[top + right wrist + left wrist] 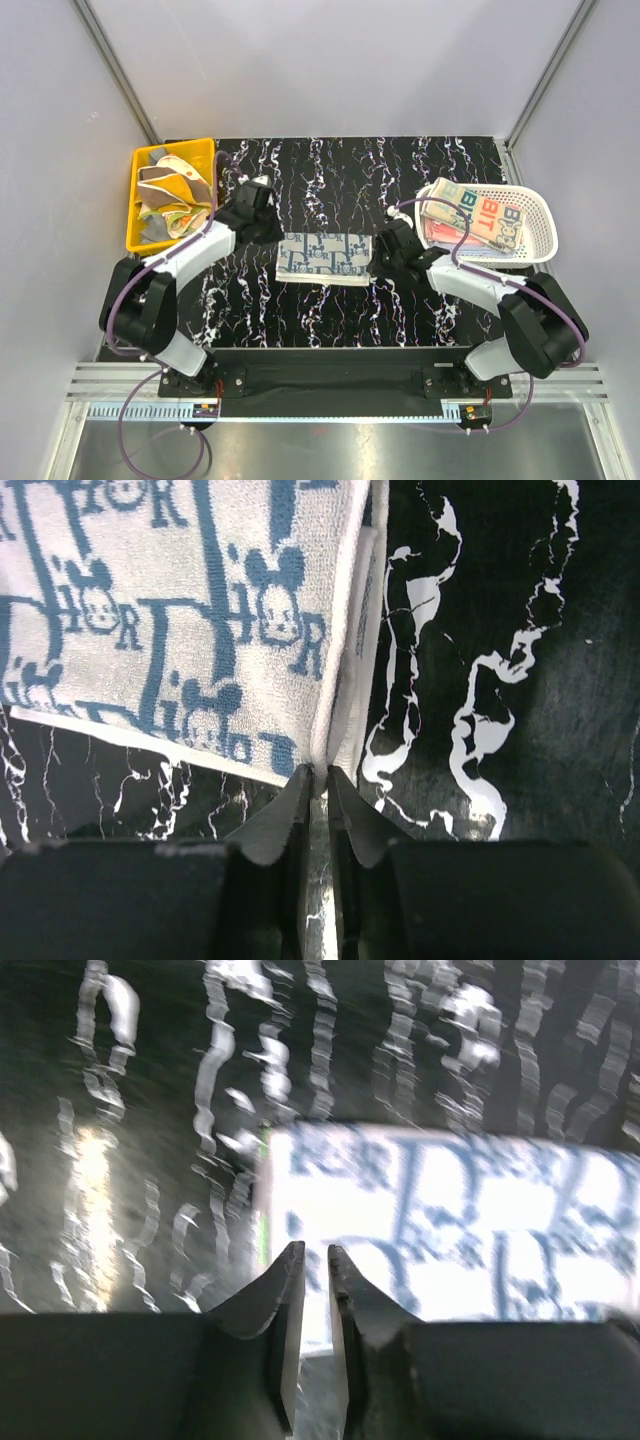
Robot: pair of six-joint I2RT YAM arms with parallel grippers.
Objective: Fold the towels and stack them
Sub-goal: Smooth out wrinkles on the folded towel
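A folded blue-white patterned towel (322, 258) lies flat in the middle of the black marbled table. It also shows in the left wrist view (470, 1230) and the right wrist view (170, 610). My right gripper (381, 256) (318, 770) is at the towel's right edge, its tips closed on the near corner of that folded edge. My left gripper (268, 232) (315, 1250) is just off the towel's left edge. Its jaws stand nearly together with nothing between them, and its view is blurred. More towels lie crumpled in the yellow bin (172, 195).
The yellow plastic bin (134, 218) stands at the back left. The white slotted basket (541, 216) at the back right holds folded towels, a cream one with bold lettering (487, 214) on top.
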